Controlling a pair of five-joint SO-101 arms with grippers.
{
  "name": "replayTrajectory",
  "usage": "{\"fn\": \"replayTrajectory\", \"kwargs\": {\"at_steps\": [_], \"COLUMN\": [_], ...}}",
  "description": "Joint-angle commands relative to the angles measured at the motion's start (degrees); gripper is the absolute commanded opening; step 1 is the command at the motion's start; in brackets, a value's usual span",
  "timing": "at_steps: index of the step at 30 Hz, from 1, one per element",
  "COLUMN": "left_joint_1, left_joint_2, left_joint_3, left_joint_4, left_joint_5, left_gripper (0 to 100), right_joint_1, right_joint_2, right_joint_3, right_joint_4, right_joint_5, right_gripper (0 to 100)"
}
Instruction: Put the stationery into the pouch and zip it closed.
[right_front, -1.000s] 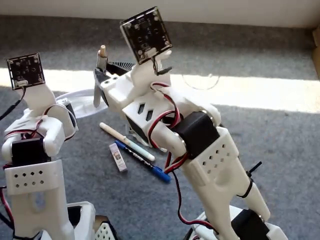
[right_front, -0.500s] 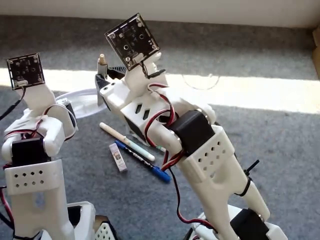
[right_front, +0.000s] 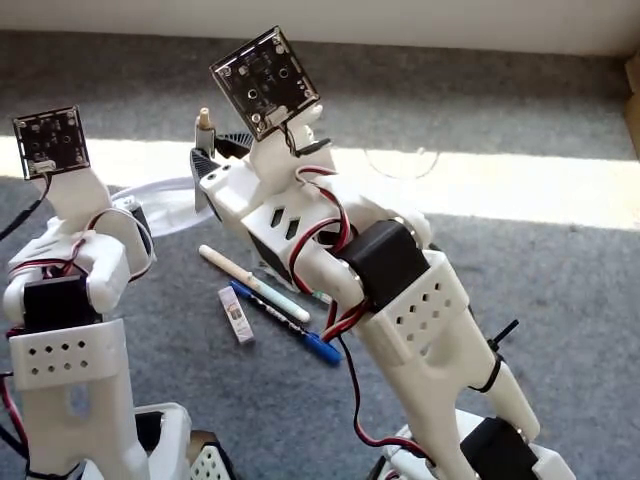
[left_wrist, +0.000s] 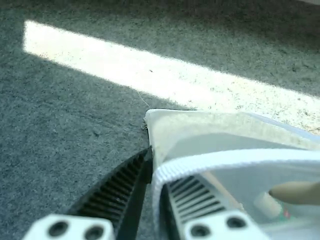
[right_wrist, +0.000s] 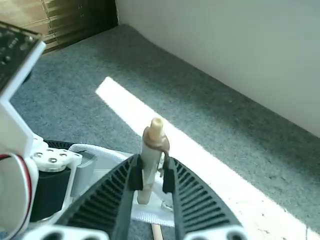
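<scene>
Right gripper (right_wrist: 150, 167) shifted; one pen (right_wrist: 151, 147) clamped, two loose.

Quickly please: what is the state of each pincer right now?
Left pincer: closed on the edge of the pouch.
Right pincer: closed, holding a beige pen.

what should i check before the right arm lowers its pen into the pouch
1. Grip on the pen: ok, the right fingers clamp it upright from both sides.
2. Hold on the pouch: ok, the left fingers pinch its edge.
3. Pouch mouth open: ok.
4. Pen lined up over the pouch: cannot tell; its lower end sits near the white rim.
5. All stationery packed: not ok; a white pen, a blue pen and a small box lie on the carpet.
</scene>
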Motion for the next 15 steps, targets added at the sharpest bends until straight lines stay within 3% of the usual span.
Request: {"fn": "replayTrajectory", "kwargs": {"at_steps": [1,9,15], "left_joint_1": [-0.57,-0.66,-0.66], "left_joint_2": [1.10,1.10,1.10], "left_joint_3": [0.48,0.48,0.48], "left_joint_4": [-0.70,-0.79,-0.79], "left_joint_5": [0.35,0.35,0.35], "left_gripper": [1,1,1], "right_joint_1": [-0.40,-0.48,-0.40], "right_joint_2": [-2.24,-2.24,-2.24], "right_joint_3": [-0.75,-0.84,-0.84], "right_joint_4": [-1.27,2.95,3.21], "right_joint_5": [0.44,0.44,0.44], "right_gripper": [0.8,11.3,11.5]}}
